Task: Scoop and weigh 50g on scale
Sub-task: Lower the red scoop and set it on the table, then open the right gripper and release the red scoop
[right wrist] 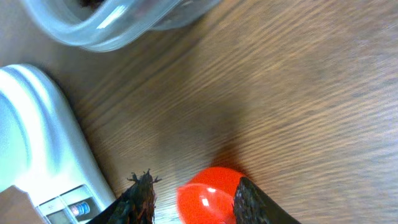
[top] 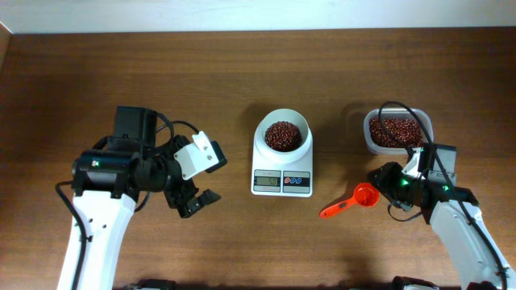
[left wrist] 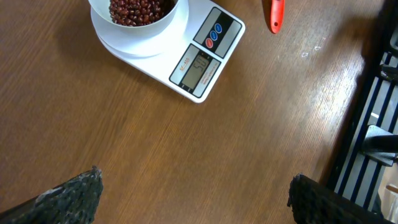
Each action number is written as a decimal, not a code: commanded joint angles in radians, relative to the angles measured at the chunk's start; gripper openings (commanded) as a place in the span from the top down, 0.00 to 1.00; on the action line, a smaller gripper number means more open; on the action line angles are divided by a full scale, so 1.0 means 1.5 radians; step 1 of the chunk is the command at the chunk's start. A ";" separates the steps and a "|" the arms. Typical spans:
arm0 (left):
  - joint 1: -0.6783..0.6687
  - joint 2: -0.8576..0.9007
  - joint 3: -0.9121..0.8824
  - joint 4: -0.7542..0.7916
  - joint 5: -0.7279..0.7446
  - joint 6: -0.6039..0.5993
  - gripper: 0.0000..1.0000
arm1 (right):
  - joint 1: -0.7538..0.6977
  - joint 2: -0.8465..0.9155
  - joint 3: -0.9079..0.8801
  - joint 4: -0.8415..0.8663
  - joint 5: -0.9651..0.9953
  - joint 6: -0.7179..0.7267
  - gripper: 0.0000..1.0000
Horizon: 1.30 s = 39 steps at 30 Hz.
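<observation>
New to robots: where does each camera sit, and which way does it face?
Overhead: fixed above the wooden table, looking down on white digital scale, orange plastic scoop, clear plastic tub; left gripper and right gripper show.
Left wrist: behind the left gripper, looking down at the table; its two fingertips show.
Right wrist: behind the right gripper, near the table; its fingers flank the scoop.
Shared: both wrist views catch the scale.

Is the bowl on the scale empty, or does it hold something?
Not empty: red beans cover the bottom of the bowl on the scale.
</observation>
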 commanded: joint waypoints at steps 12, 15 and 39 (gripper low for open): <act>0.004 -0.001 0.009 -0.001 0.002 -0.004 0.01 | 0.004 0.001 0.003 0.003 -0.153 0.035 0.57; 0.004 -0.001 0.009 -0.001 0.002 -0.004 0.01 | 0.009 0.001 0.003 0.001 -0.116 0.043 0.58; 0.004 -0.001 0.009 -0.001 0.002 -0.004 0.01 | 0.153 0.049 0.003 -0.002 0.123 0.075 0.58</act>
